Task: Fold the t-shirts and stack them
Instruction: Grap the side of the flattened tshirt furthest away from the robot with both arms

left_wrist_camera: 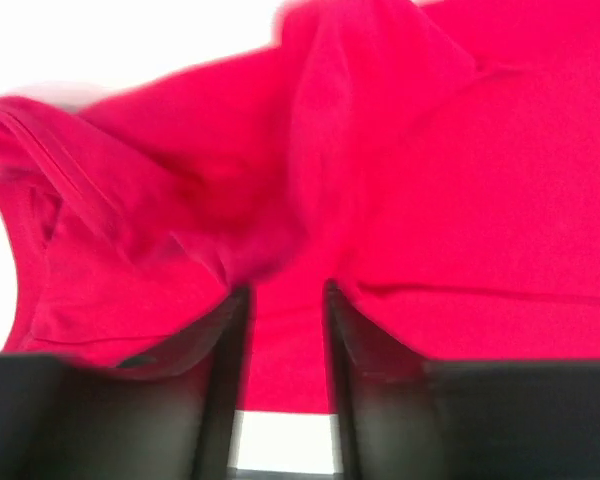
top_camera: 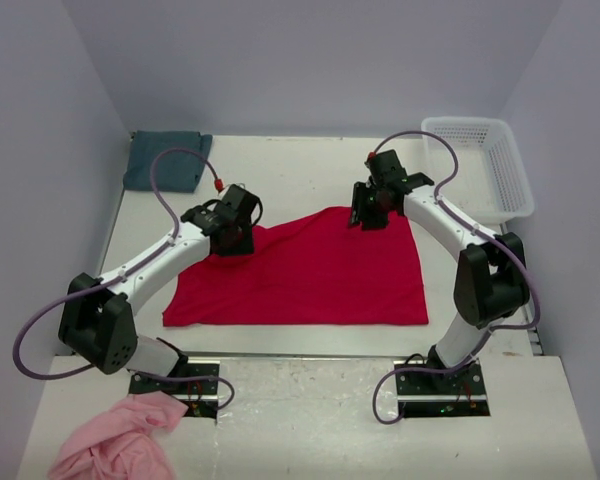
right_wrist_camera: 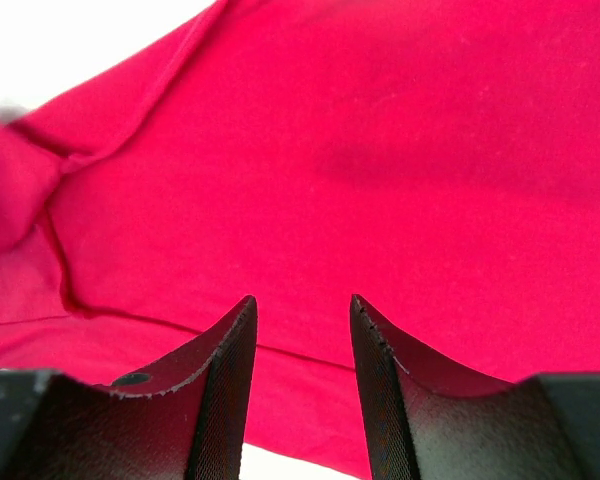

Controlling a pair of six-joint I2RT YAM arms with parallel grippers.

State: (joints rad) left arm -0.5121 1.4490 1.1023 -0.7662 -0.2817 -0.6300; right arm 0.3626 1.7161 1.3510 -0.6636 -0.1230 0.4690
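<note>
On the white table (top_camera: 300, 165) in front of the two arms, the crimson red t-shirt (top_camera: 310, 275) lies spread out across the middle, its near hem straight and its far edge rising toward the right. A white mesh basket (top_camera: 465, 124) stands at the far right corner, well apart from the shirt. The dull teal t-shirt (top_camera: 165, 160) lies folded in the far left corner. A pink cloth (top_camera: 120, 440) is heaped on the near ledge beside the left arm's base. The left gripper (top_camera: 232, 240) sits at the red shirt's far left corner, where the fabric is rumpled. In its wrist view the picture is blurred, but the two dark fingers (left_wrist_camera: 220, 380) stand a little apart, with red cloth filling the narrow gap between them. The right gripper (top_camera: 368, 215) is over the shirt's far right edge. Its fingers (right_wrist_camera: 225, 390) are parted wider, nothing is pinched between them, and smooth red fabric shows just beyond the tips.
</note>
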